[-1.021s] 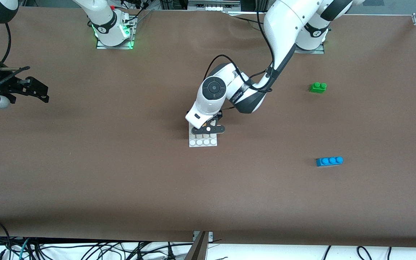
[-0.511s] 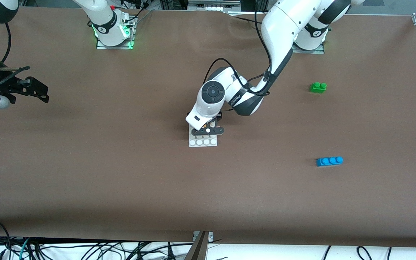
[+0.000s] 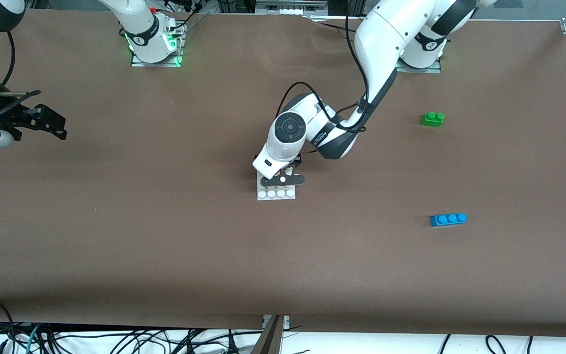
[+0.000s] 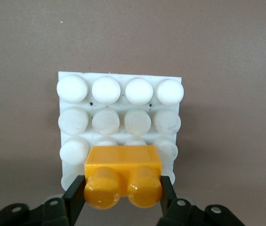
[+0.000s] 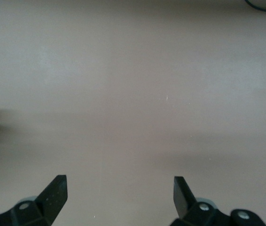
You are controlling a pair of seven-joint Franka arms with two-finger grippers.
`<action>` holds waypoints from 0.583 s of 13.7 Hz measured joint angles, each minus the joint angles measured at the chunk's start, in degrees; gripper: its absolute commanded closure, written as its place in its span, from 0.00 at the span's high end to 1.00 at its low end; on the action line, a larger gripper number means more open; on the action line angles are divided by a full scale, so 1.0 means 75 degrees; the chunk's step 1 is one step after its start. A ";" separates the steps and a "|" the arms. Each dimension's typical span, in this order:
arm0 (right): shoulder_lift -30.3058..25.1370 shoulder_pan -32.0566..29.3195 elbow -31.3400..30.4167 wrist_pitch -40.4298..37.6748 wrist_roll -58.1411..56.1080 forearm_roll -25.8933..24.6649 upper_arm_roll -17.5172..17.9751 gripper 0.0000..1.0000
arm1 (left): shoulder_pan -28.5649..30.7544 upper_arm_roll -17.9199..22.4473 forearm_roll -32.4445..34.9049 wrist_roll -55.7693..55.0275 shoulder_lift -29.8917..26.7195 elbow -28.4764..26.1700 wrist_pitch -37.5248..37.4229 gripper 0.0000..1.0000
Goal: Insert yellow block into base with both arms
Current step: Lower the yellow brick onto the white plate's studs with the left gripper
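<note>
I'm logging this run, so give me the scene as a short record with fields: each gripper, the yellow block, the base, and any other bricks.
left gripper: shut on the yellow block, over the base
right gripper: open, waiting over bare table at the right arm's end
base: white studded plate, mid-table
green brick: on the table toward the left arm's end
blue brick: nearer the front camera than the green brick

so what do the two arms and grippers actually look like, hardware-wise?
Both arms are glossy white jointed shells with black joint bands. The left arm has a round black disc cap on its wrist and a black cable looped along it. The left gripper and the right gripper are black, with two flat fingers on pivoted links. Green lights glow at the right arm's base.
</note>
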 measured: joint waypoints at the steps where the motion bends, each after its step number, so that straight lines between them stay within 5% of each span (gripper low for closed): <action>1: 0.0000 0.0000 0.0000 0.0000 0.0000 0.0000 0.0000 1.00 | -0.0001 0.0003 0.0030 0.0007 0.0008 0.0001 0.0003 0.00; 7: 0.0000 0.0000 0.0000 0.0000 0.0000 0.0000 0.0000 1.00 | -0.0020 0.0004 0.0247 0.0018 0.0092 0.0045 0.0040 0.00; 8: 0.0000 0.0000 0.0000 0.0000 0.0000 0.0000 0.0000 1.00 | -0.0021 0.0004 0.0247 0.0018 0.0102 0.0049 0.0044 0.25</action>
